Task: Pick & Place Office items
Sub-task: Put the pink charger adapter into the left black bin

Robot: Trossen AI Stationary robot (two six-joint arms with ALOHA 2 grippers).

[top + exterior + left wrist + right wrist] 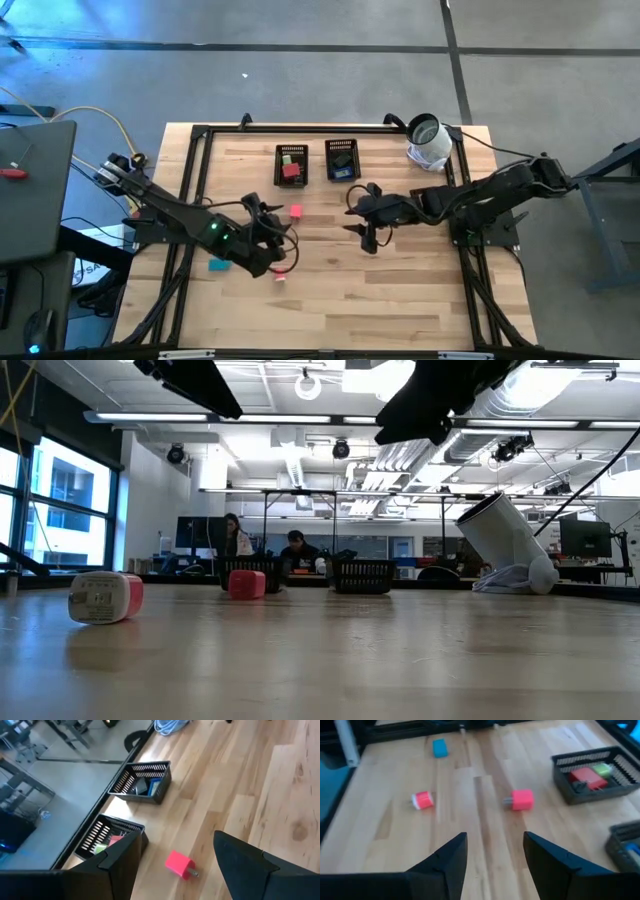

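Pink plug block (179,864) flat, prongs toward left gripper (175,870).

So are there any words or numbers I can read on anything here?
None can be read.
White and pink block: grey print on its white end, too blurred to read.
Pink charger block, two mesh trays and white cylinder: no writing shows.

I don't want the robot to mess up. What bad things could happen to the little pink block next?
The left gripper is open above the pink block, whose metal prongs stick out sideways, so the fingers might pinch it crooked and drop it. The right gripper hangs open close by, so the arms could bump. The left mesh tray already holds pieces, so the block might bounce out.
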